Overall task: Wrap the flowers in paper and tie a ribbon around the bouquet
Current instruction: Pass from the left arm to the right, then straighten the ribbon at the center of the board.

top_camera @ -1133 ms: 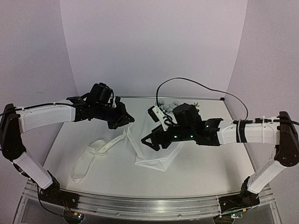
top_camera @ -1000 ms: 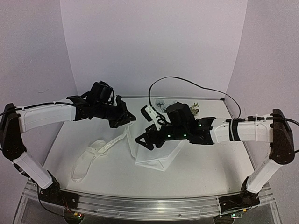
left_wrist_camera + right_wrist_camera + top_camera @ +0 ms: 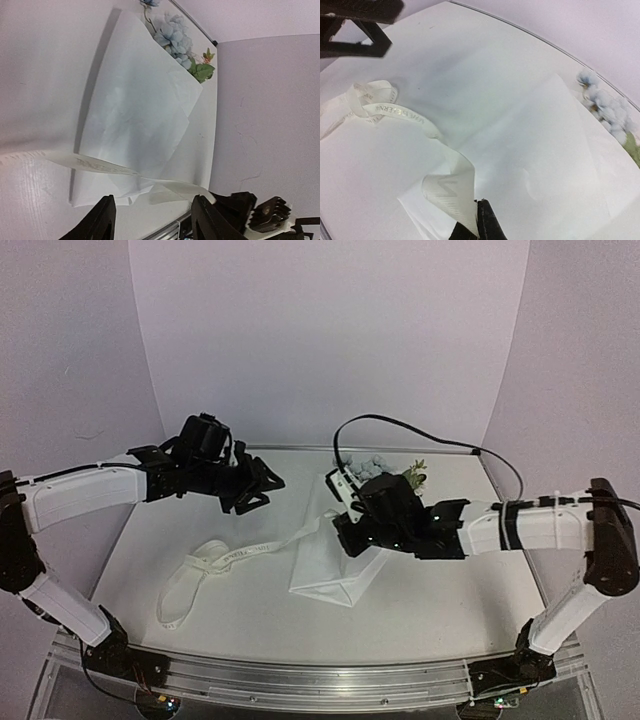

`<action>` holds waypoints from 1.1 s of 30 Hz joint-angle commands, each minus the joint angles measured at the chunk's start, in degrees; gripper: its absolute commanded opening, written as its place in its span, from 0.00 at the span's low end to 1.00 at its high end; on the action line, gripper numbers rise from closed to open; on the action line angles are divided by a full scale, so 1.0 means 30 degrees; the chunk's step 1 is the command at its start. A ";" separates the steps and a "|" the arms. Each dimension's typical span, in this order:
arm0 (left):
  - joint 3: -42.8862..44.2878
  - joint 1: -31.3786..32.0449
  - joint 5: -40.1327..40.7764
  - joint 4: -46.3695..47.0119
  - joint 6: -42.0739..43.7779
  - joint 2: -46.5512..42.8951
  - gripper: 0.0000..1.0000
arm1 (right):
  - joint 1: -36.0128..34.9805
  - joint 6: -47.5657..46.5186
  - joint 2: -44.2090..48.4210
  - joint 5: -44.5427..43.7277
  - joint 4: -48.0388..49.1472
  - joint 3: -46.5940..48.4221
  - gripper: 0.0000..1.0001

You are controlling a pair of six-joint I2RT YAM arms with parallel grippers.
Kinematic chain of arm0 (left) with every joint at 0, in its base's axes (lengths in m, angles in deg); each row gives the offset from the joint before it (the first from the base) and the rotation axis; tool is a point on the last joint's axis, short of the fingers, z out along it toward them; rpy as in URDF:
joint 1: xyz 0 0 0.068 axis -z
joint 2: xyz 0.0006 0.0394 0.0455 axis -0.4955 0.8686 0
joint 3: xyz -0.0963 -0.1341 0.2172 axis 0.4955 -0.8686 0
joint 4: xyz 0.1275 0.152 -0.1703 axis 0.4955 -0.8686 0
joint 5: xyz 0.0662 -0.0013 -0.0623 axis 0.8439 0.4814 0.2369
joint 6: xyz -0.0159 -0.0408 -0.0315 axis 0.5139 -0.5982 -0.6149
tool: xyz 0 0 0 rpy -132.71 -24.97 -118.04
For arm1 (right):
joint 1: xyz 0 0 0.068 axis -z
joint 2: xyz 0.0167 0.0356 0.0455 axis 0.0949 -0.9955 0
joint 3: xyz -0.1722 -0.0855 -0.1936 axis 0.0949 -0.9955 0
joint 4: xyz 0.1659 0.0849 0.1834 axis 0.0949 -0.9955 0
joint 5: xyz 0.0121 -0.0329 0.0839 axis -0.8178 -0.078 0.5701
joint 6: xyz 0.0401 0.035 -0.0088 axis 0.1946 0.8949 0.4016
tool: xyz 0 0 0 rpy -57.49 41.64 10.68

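From above, the right pincer (image 3: 340,524) is clenched on one end of the ribbon (image 3: 258,551), which trails away from it toward the worktop's (image 3: 450,595) left edge, loops there and runs on toward the near-left corner. The left pincer (image 3: 268,494) hangs spread and empty above the band, closer to the loop than the right arm is. The bouquet (image 3: 325,575) lies mid-worktop, its long axis running from the near edge to the far edge, with the flowers (image 3: 372,466) spilling from the wide far end of the paper. The left wrist view shows its own fingers (image 3: 104,222) apart with nothing between them, and the ribbon (image 3: 97,165) crossing the paper (image 3: 140,105) near its narrow end, square to the cone's length and not yet cinched. The right wrist view shows the band twisting straight into the shut jaws at the paper's near corner. The free tail lies on the left arm's side, so that arm looks better placed to take it.
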 commanded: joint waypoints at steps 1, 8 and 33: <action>-0.1954 -0.0994 0.3339 -0.2301 0.0589 -0.2397 0.54 | -0.0045 0.0294 0.3945 -0.2636 -0.4374 -0.2169 0.00; -0.6771 -0.2516 0.6647 -0.5047 -0.2289 -0.5538 0.50 | -0.0043 0.0948 0.7065 -0.3659 -0.7952 -0.3854 0.00; -0.9309 -0.2543 0.2859 0.0912 -0.4383 -0.0857 0.52 | -0.0049 0.1030 0.6828 -0.3626 -0.8057 -0.3547 0.00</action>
